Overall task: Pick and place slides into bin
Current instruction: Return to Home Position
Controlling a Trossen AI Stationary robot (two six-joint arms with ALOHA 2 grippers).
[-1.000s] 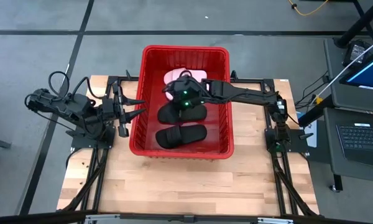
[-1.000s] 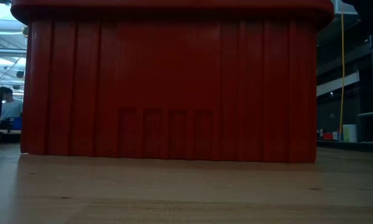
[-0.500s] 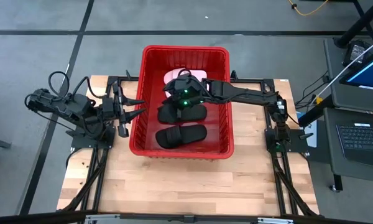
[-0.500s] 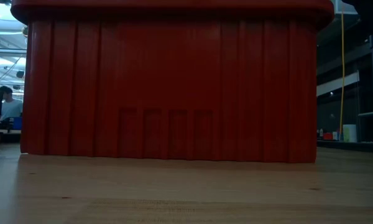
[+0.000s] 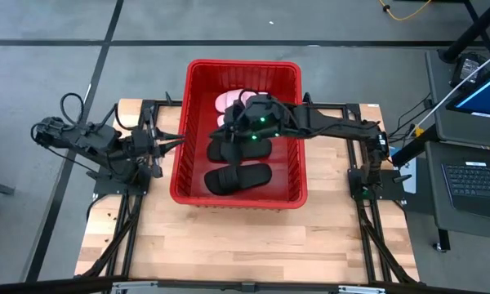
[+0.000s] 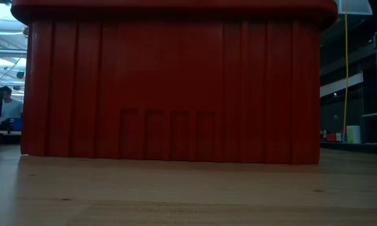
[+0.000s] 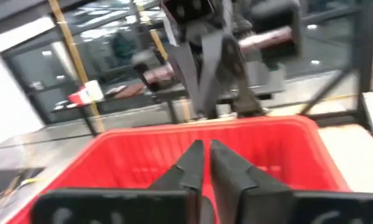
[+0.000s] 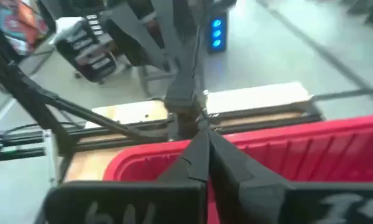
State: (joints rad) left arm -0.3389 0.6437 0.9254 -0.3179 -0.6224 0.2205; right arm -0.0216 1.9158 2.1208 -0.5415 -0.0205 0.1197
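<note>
Grey concrete floor (image 5: 41, 49) surrounds a pale wooden bench (image 5: 229, 245), and in the low view a seated person (image 6: 5, 105) shows at the far left edge of the room behind. At the left of the high frame the left arm lies folded over the bench edge. The left end effector (image 5: 175, 137) is just outside the left wall of the red bin (image 5: 178, 175), fingers together and empty. The bin stands at upper centre of the bench and holds the slides: two pale pink slides (image 5: 227, 100) near its top wall, one black slide (image 5: 225, 151) in the middle and another black slide (image 5: 238, 177) nearer the lower wall. The right arm reaches in from the right across the bin's rim. The right end effector (image 5: 230, 129) hangs above the middle black slide, fingers closed on nothing. A laptop (image 5: 474, 175) sits at the right edge.
</note>
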